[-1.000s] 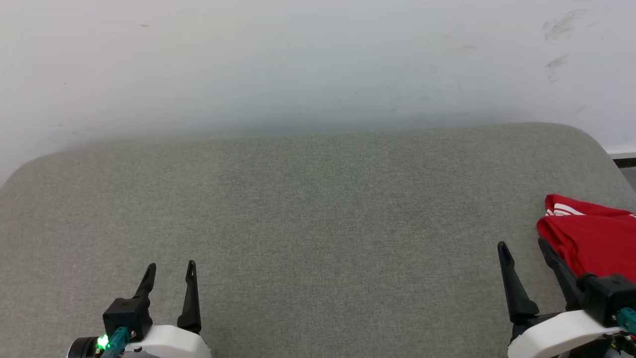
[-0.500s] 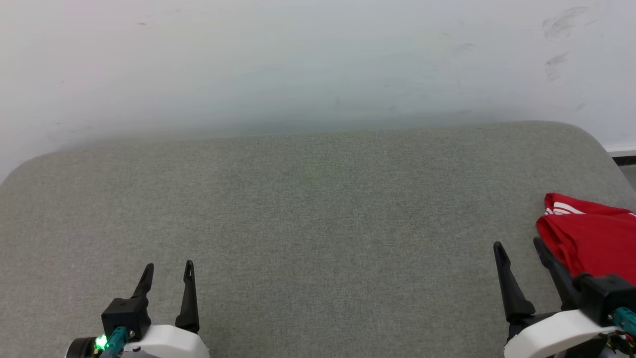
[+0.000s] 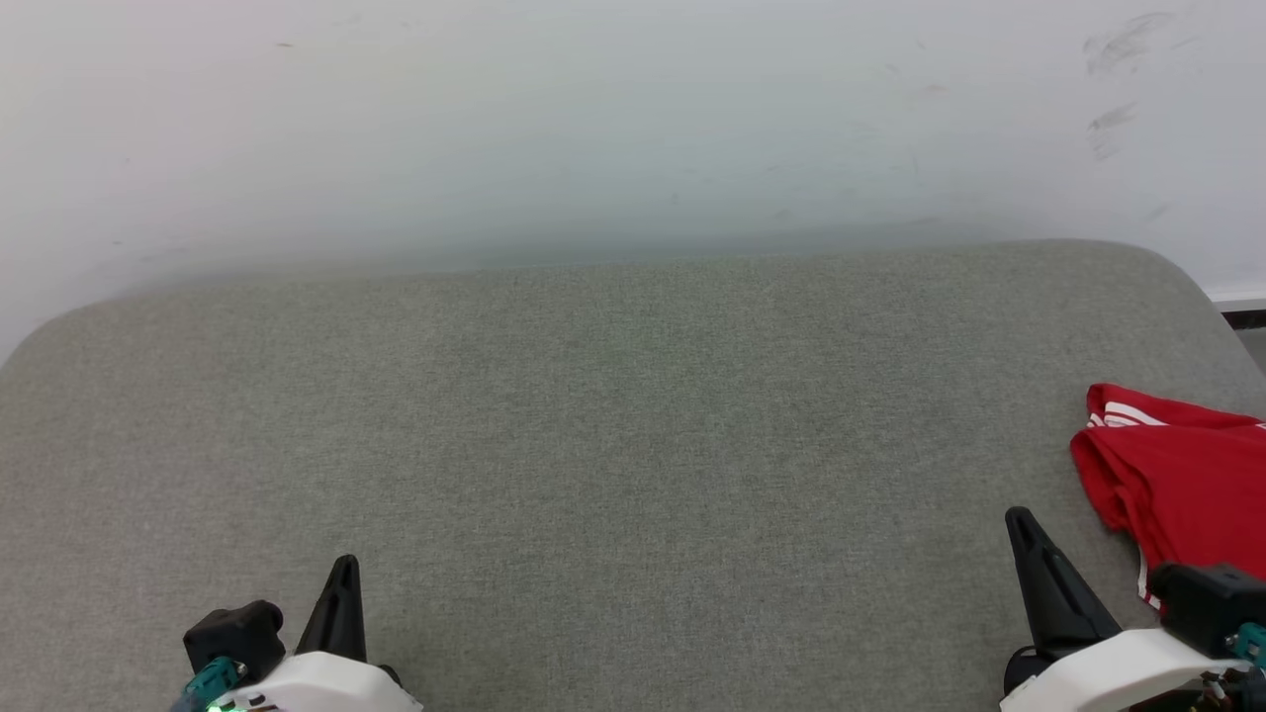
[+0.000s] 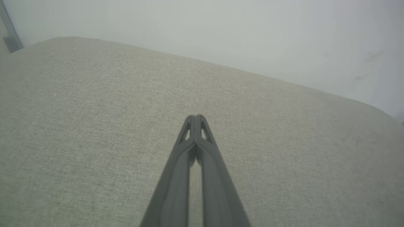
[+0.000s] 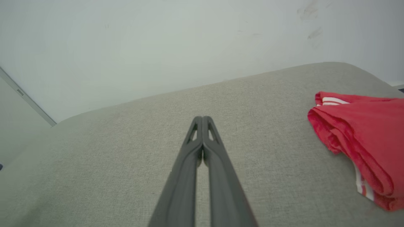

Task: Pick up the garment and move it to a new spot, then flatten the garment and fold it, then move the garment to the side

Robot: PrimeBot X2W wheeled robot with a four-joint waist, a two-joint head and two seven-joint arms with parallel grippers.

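Observation:
The garment is a folded bright red bundle with white-and-red striped trim, lying at the right edge of the grey cushion. The right wrist view shows the garment off to the right of the fingers. My right gripper sits at the lower right, just left of the garment and apart from it, shut with nothing in it; its tips meet in the right wrist view. My left gripper rests at the lower left, also shut and empty, tips together.
A pale wall rises directly behind the cushion. The cushion's rounded corners show at the far left and far right. A dark strip of floor edge appears past the right corner.
Both grippers have shut from open and drawn back toward the bottom edge. The right gripper's finger has come away from the garment's left edge. The garment has stayed put.

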